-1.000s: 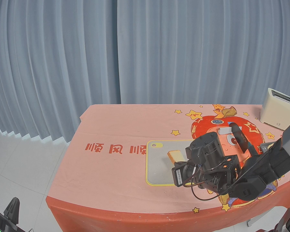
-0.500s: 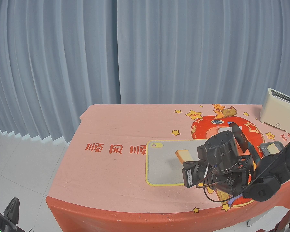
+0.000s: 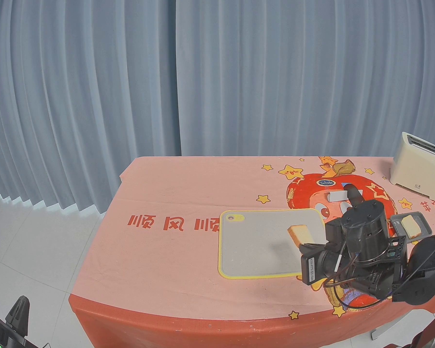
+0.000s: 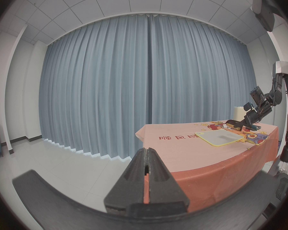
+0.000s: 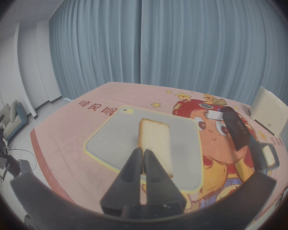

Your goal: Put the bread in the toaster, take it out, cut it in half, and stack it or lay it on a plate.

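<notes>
1. The right gripper [image 5: 143, 158] was clamped on a half slice of bread [image 5: 155, 142], pinching its near edge, with the slice sticking out ahead of the fingers.
2. The bread hung over the right part of the yellow-rimmed cutting board [image 3: 253, 247], near its right edge.
3. Just right of the board lay a black knife [image 3: 354, 193], beside a small white block [image 3: 337, 196].
4. A dark square plate [image 3: 395, 218] farther right carried a second bread piece [image 3: 411, 225].
5. The white toaster [image 3: 418, 163] stood at the far right corner of the pink-clothed table [image 3: 179, 204].
6. The left gripper [image 4: 146, 173] was closed on nothing, low and well off the table's left side.
</notes>
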Controlling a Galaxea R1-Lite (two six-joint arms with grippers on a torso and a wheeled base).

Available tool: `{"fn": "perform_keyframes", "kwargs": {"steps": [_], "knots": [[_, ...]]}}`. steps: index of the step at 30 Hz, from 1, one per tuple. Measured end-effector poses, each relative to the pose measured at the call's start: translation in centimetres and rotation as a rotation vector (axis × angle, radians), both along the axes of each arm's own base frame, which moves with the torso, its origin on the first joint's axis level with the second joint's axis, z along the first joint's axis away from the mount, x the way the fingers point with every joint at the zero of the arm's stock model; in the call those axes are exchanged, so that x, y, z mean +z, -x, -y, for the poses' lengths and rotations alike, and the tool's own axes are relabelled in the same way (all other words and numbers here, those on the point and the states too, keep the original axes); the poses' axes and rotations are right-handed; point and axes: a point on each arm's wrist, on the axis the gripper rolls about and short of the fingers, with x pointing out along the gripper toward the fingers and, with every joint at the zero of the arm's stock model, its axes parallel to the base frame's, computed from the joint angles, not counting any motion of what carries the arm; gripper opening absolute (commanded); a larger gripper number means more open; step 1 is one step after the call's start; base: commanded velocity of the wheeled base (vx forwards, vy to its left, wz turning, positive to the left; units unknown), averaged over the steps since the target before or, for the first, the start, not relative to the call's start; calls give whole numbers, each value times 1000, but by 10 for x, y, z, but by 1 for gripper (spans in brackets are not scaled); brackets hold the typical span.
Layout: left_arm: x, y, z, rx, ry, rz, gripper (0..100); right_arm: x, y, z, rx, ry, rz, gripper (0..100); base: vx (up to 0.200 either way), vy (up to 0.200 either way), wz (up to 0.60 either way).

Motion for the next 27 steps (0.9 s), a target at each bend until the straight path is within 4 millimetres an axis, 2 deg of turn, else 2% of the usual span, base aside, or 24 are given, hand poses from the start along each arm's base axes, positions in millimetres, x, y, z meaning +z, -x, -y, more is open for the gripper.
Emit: {"fn": "perform_keyframes", "kwargs": {"steps": [18, 27], "knots": [[0, 0, 0, 0, 0, 0, 0, 1, 34, 63, -115, -2, 4, 0, 0, 0, 0], [0, 0, 0, 2, 1, 0, 0, 11, 44, 78, -154, -23, 59, 0, 0, 0, 0]]}}
